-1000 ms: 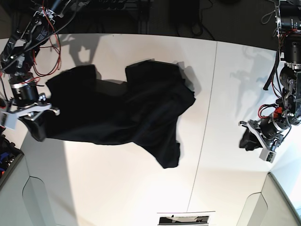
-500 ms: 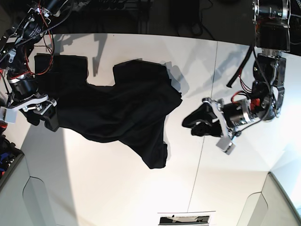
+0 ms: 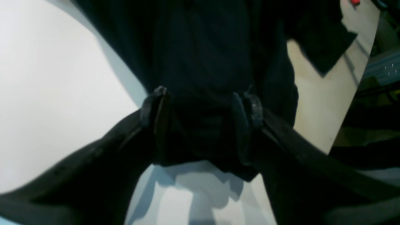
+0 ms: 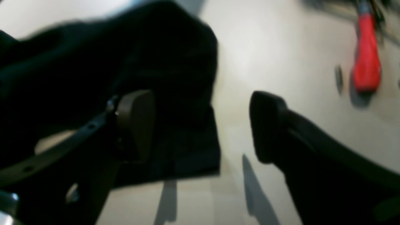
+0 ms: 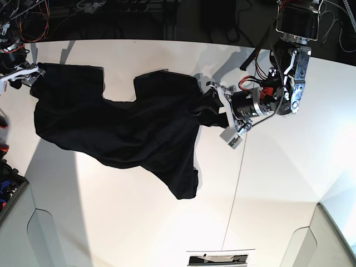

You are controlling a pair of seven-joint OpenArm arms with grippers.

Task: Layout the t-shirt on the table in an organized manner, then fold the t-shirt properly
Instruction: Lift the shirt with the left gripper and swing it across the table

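The black t-shirt (image 5: 128,125) lies crumpled, plain side up, across the left and middle of the white table (image 5: 278,183). One part trails toward the front (image 5: 186,186). My left gripper (image 5: 214,105) is at the shirt's right edge. In the left wrist view (image 3: 201,112) it is open, with a bunch of black cloth (image 3: 200,62) between the fingers. My right gripper (image 5: 25,75) is at the shirt's far left corner. In the right wrist view (image 4: 200,125) it is open, with the cloth's edge (image 4: 187,140) under and beside one finger.
A dark bin (image 5: 8,192) with coloured items stands past the table's left edge. A thin seam (image 5: 245,144) runs across the table right of the shirt. A printed sheet (image 5: 219,258) lies at the front edge. A red object (image 4: 365,62) lies beyond the right gripper.
The left arm has swung in from the right to the shirt's right edge. The right gripper has moved to the far left corner, and the shirt's left part has shifted that way.
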